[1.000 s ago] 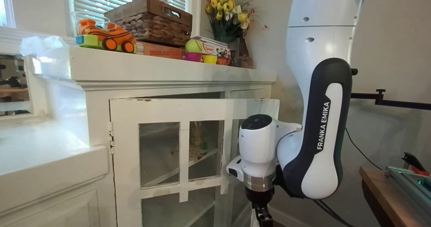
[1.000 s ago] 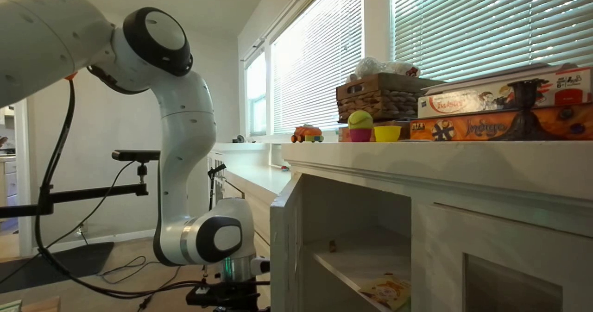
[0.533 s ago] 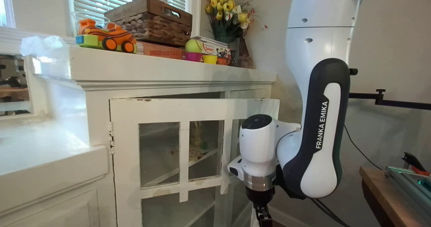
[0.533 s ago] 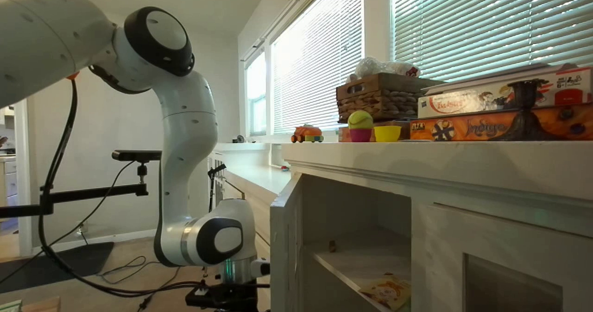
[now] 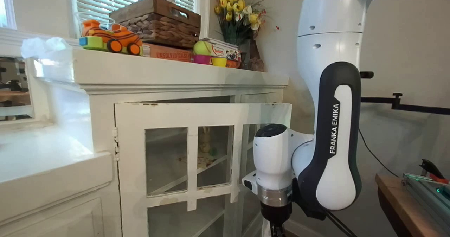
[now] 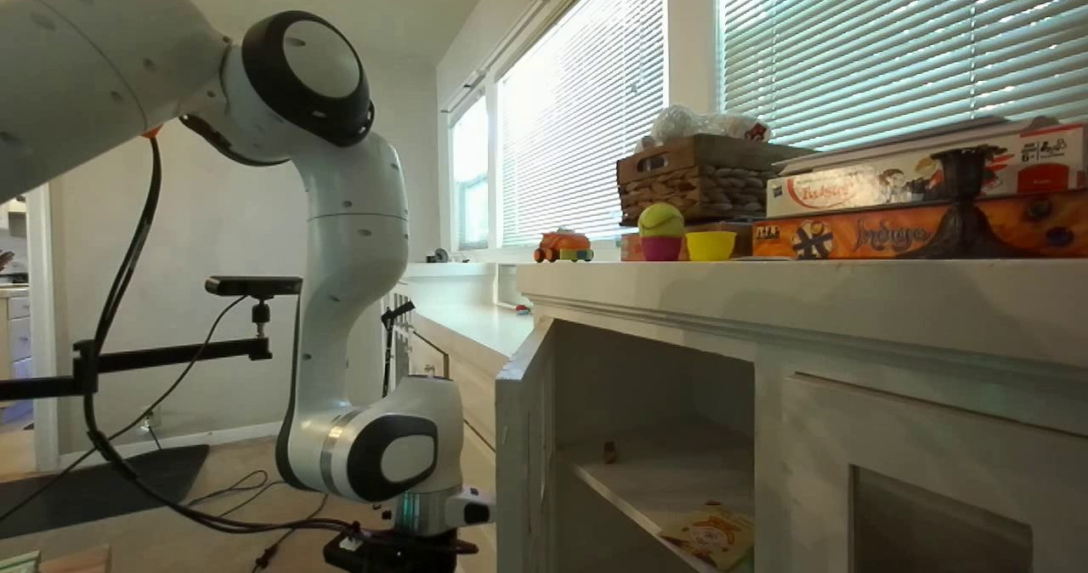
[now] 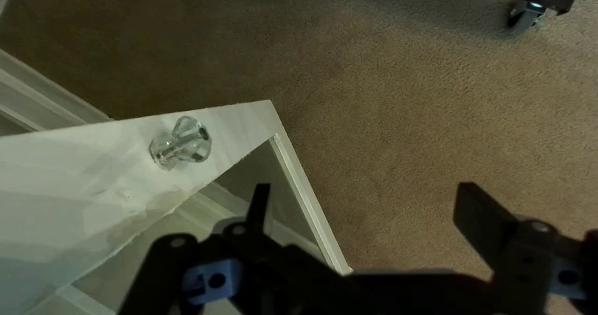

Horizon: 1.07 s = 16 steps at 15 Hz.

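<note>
In the wrist view my gripper (image 7: 364, 189) stands wide open, nothing between its fingers but a view of carpet. A white cabinet door (image 7: 93, 175) with glass panes lies to its left, and one finger overlaps a pane in the picture; I cannot tell whether they touch. On the door's face a clear glass knob (image 7: 189, 139) sits ahead and left of the fingertips. Both exterior views show the door (image 5: 132, 159) swung partly out from its cabinet. The gripper (image 5: 277, 231) is at the bottom edge there, beside the door's free side, mostly cut off.
Inside the cabinet, a shelf carries a yellow card (image 6: 714, 535) and a small brown item (image 6: 609, 451). An orange toy car (image 5: 110, 38), a woven basket (image 5: 158, 22) and game boxes stand on top. A wooden table (image 5: 397, 198) is at the right. A caster (image 7: 523, 16) stands on the carpet.
The arm's wrist has dropped and drawn slightly away from the door, mostly in the last half second. The gripper also looks turned. The door and its surroundings look unmoved.
</note>
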Each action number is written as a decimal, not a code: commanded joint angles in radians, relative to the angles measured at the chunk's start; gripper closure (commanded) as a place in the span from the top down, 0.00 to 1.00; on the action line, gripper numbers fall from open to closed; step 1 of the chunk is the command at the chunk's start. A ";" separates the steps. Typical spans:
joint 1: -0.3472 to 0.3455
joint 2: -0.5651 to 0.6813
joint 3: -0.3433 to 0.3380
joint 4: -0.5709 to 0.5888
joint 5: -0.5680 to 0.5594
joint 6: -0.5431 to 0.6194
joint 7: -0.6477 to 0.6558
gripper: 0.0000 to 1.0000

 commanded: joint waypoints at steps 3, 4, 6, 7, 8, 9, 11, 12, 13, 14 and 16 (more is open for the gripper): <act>0.003 -0.032 -0.059 -0.094 0.001 0.077 0.021 1.00; -0.003 -0.036 -0.062 -0.105 0.005 0.068 0.018 1.00; -0.012 -0.042 -0.057 -0.120 0.010 0.032 0.017 1.00; -0.029 -0.048 -0.041 -0.126 0.011 0.013 0.013 1.00; -0.047 -0.059 -0.024 -0.137 0.010 -0.007 0.008 1.00; -0.061 -0.066 -0.010 -0.144 0.009 -0.022 0.005 1.00; -0.089 -0.088 0.018 -0.165 0.009 -0.051 0.004 1.00; -0.103 -0.097 0.030 -0.174 0.010 -0.061 0.004 1.00; -0.113 -0.110 0.036 -0.189 0.010 -0.068 0.005 1.00; -0.120 -0.121 0.035 -0.202 0.010 -0.075 0.007 1.00; -0.112 -0.135 0.006 -0.227 0.007 -0.071 0.021 1.00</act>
